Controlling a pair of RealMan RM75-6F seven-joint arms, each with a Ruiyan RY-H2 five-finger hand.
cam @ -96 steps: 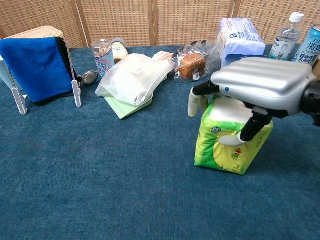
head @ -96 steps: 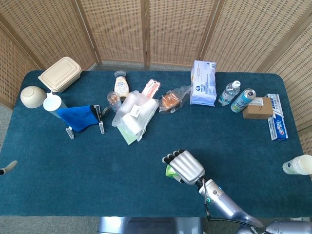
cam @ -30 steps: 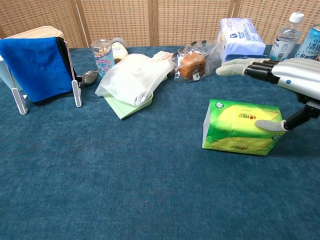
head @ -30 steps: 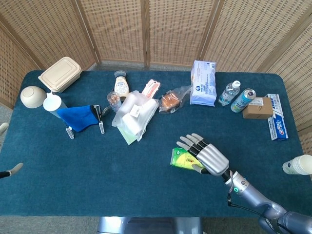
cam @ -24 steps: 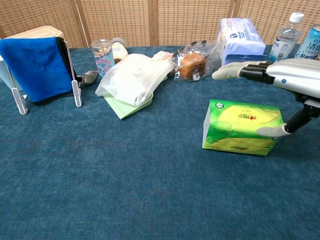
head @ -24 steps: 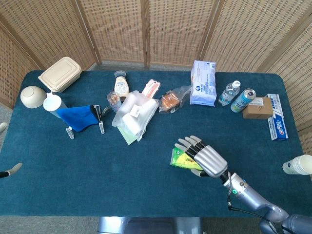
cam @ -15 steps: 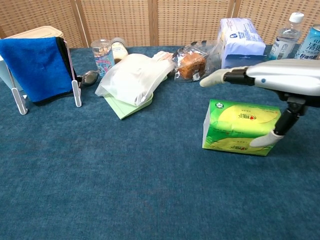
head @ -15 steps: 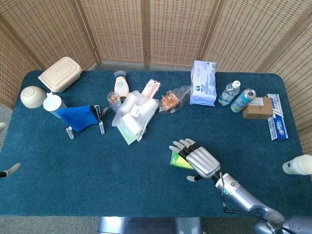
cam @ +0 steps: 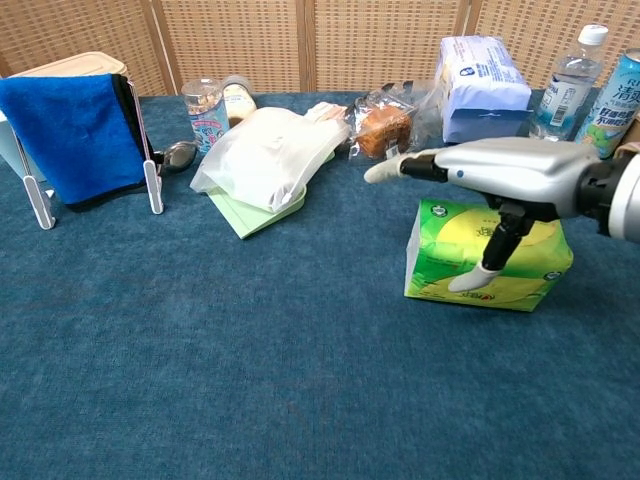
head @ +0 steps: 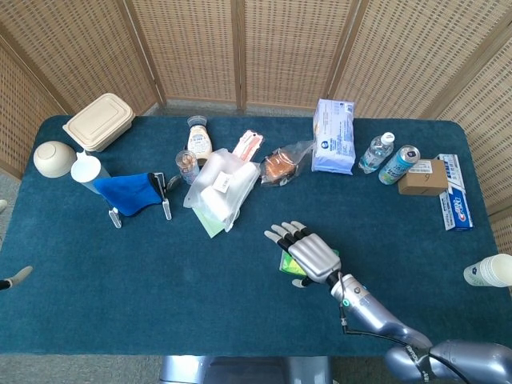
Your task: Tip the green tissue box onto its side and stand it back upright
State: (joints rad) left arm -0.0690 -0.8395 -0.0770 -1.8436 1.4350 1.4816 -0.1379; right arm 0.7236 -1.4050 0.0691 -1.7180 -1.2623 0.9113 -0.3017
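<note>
Green tissue box [cam: 455,252] lies on its side on the blue table cloth [cam: 200,360], in front of the packaged bread [cam: 384,127] and well to the right of the white plastic bag [cam: 262,145]. Right hand [cam: 500,172] hovers flat over the box, fingers [cam: 383,169] spread past its left edge, thumb [cam: 473,277] hanging down at the box's front face; grasping nothing. Left hand: only a fingertip [head: 14,277] shows at the table's left edge, cannot tell its state.
</note>
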